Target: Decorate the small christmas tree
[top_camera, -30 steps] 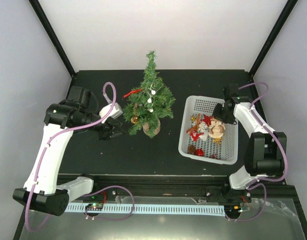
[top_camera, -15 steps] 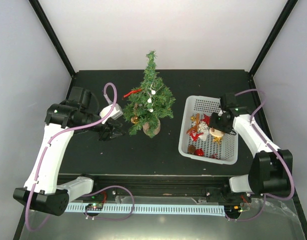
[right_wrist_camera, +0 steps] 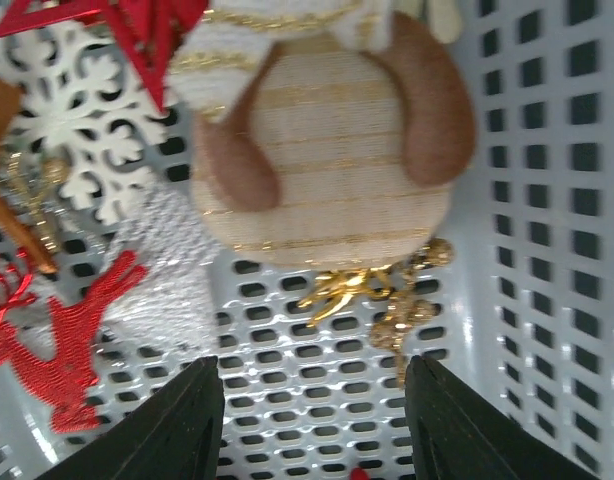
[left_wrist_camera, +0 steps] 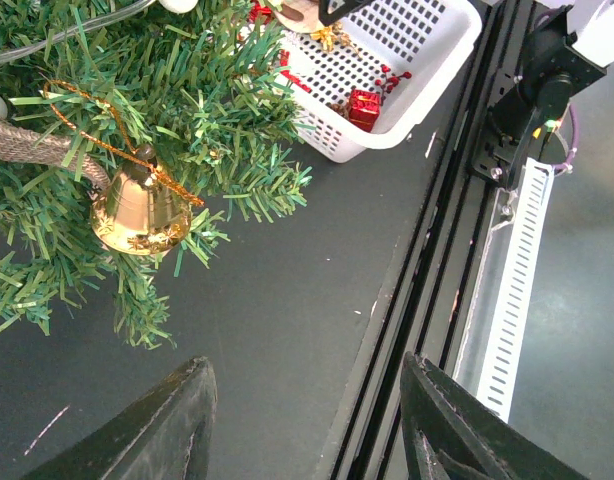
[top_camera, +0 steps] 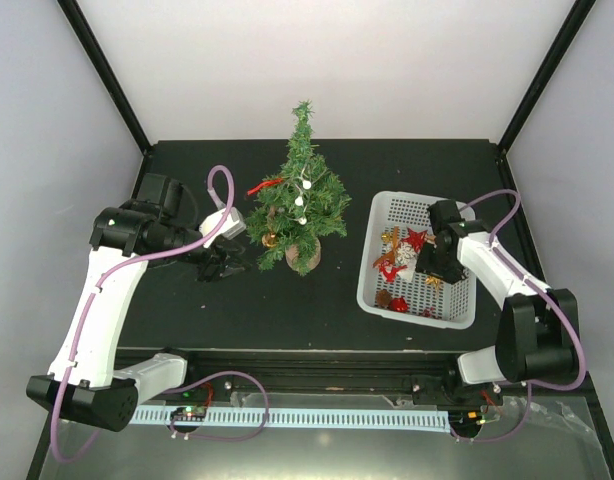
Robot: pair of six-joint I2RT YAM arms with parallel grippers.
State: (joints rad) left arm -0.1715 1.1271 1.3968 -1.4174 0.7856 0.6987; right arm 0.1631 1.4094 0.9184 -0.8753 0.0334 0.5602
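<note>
small christmas tree (top_camera: 302, 205) mid-table toward the back, pot half hidden by branches. left gripper (left_wrist_camera: 302, 405) released, empty, near gold bell (left_wrist_camera: 137, 212), bare table (left_wrist_camera: 287, 300) beneath. right gripper (right_wrist_camera: 312, 405) spread, empty, over plush ornament (right_wrist_camera: 327, 170) in white basket (right_wrist_camera: 557, 180), ornament top cut off, basket wall close on the right

Left hand (left_wrist_camera: 307, 400) and right hand (right_wrist_camera: 309, 400) both part-open, empty

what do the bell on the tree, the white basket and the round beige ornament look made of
bell: probably metal or metallised plastic, polished gold, going by the mirror-like glints.
basket: moulded white plastic, smooth, with a regular grid of slots.
round beige ornament: fabric, matte, with a visible weave and thin gold thread stripes; it looks stuffed, though that is a guess.
</note>
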